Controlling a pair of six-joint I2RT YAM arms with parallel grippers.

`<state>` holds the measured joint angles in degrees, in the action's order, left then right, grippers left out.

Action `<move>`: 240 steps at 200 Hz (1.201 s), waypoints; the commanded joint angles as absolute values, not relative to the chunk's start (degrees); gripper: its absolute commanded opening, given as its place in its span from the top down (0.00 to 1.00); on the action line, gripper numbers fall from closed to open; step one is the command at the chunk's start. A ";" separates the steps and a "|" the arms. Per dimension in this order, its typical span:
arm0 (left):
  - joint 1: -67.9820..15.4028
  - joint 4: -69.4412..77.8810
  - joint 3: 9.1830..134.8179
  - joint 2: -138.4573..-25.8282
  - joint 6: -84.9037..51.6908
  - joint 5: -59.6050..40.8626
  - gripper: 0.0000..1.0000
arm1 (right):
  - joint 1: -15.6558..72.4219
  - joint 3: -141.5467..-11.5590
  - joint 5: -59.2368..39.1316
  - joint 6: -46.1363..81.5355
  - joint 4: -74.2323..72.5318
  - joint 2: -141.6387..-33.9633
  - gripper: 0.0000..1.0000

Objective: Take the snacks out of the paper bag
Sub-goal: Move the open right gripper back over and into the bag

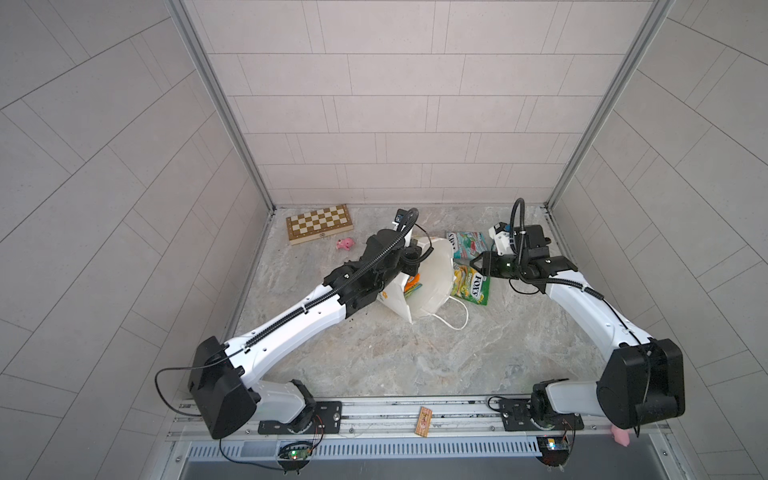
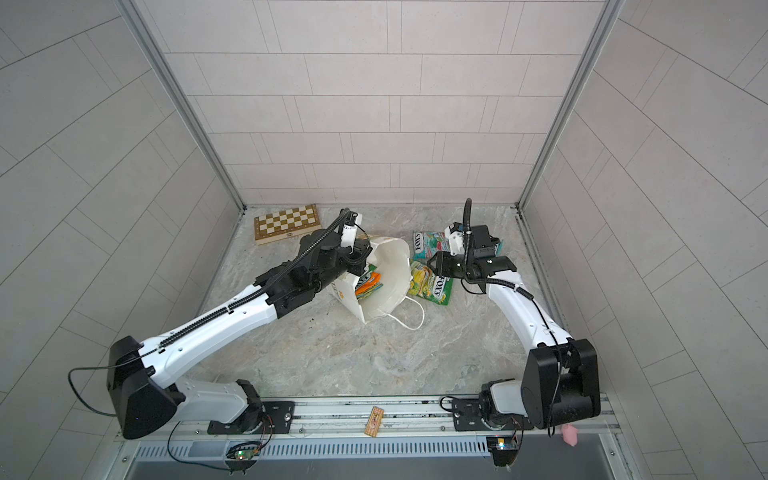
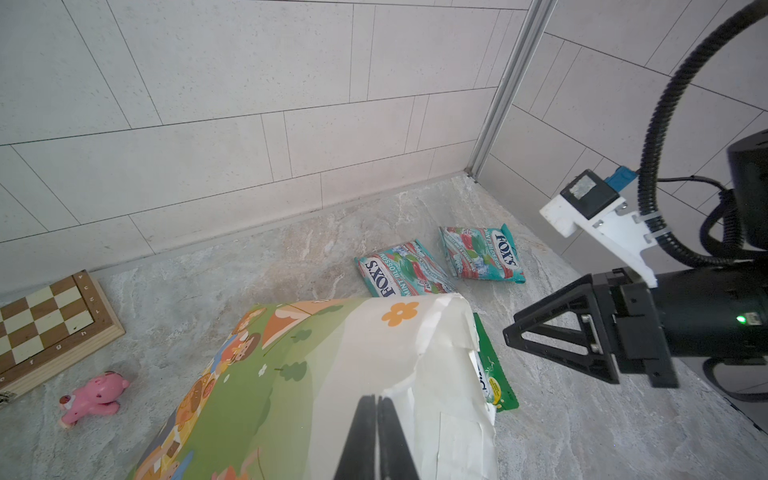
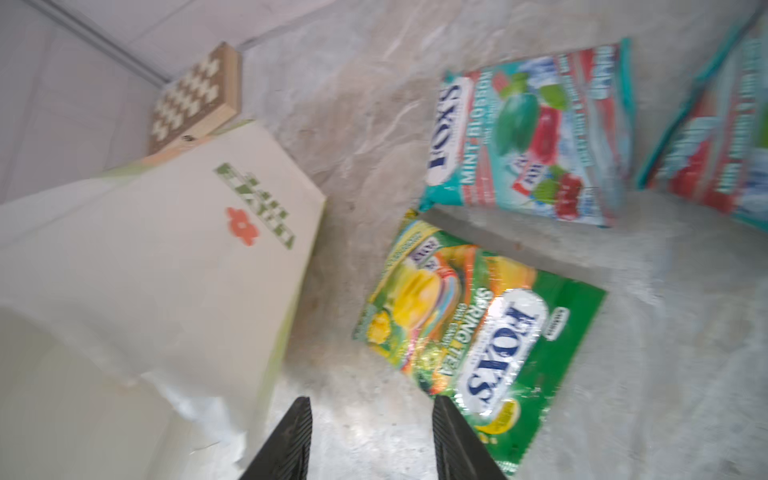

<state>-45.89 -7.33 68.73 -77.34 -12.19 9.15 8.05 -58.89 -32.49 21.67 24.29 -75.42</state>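
The white paper bag (image 1: 432, 286) (image 2: 386, 274) lies tilted with its mouth open in both top views. My left gripper (image 3: 376, 399) is shut, pinching the bag's rim (image 3: 415, 374). Inside the mouth, orange and green snacks (image 1: 413, 284) (image 2: 368, 282) show. A green-yellow snack packet (image 1: 471, 284) (image 4: 478, 332) lies flat on the floor right beside the bag. Two teal packets (image 3: 401, 270) (image 3: 482, 253) lie behind it. Open and holding nothing, my right gripper (image 1: 473, 262) (image 4: 370, 401) hovers near the green-yellow packet.
A wooden chessboard box (image 1: 319, 223) stands at the back left, with a small pink toy (image 1: 345, 244) near it. Tiled walls close in the back and both sides. A small wooden piece (image 1: 424, 422) rests on the front rail.
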 commanded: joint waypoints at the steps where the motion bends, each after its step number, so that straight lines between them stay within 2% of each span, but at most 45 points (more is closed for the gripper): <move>1: -46.14 -7.39 68.87 -75.75 -12.39 9.06 1.00 | 11.15 -58.42 -41.21 23.84 23.26 -73.16 0.54; 64: -46.16 -7.44 68.91 -75.73 -12.48 9.21 1.00 | 23.20 -55.47 -41.07 30.21 14.99 -70.31 0.58; 126: -46.16 -7.39 68.86 -75.57 -12.57 9.21 1.00 | 32.27 -56.06 -38.90 33.24 10.76 -75.48 0.62; 240: -46.17 -7.34 68.84 -75.01 -12.66 9.01 1.00 | 36.70 -57.61 -29.77 41.86 2.77 -87.31 0.67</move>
